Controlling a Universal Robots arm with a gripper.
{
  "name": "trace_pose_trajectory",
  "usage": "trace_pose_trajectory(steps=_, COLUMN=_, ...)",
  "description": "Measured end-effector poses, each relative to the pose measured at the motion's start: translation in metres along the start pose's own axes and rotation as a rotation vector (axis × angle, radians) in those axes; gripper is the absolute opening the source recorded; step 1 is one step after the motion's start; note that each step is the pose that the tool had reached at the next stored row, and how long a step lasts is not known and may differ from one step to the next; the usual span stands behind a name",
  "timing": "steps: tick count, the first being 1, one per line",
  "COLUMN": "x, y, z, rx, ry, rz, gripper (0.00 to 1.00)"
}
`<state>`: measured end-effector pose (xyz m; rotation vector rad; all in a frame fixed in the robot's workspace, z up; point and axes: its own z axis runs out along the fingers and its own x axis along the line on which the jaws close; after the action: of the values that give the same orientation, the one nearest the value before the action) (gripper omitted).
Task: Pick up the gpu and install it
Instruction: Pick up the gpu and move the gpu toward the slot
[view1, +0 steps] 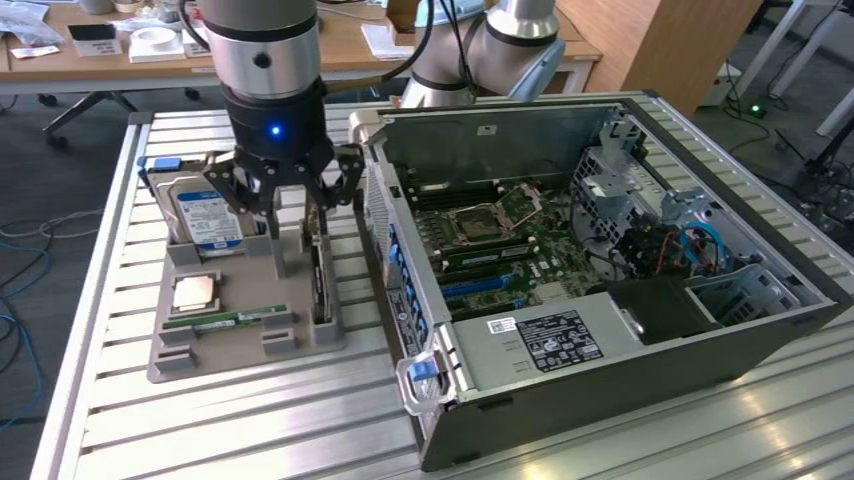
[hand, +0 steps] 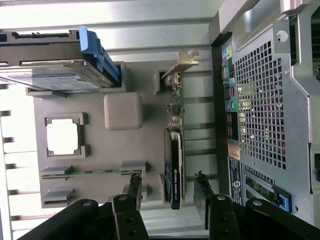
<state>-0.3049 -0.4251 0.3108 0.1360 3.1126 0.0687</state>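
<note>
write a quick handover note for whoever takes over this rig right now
Gripper: open, holding nothing, poised with a finger on either side of the gpu; no contact that I can see.
Gpu: standing on edge in its slot in the grey tray, next to the open computer case.
Done: gripper lined up over the gpu.
Left: gpu not yet gripped, lifted or installed in the case.

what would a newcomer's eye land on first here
The big computer case lies open at the exterior view's right, its motherboard bared. At that view's left the robot's open hand hangs above the gpu, which stands on edge in a grey tray that also holds a blue-labelled hard drive.
</note>
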Motion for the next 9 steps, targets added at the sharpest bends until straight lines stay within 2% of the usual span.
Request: trace_pose_trajectory(steps=9, x=-0.0004, y=0.0000, z=0.0015, rx=-0.0001, ry=0.0000, rz=0.000, gripper=0.55)
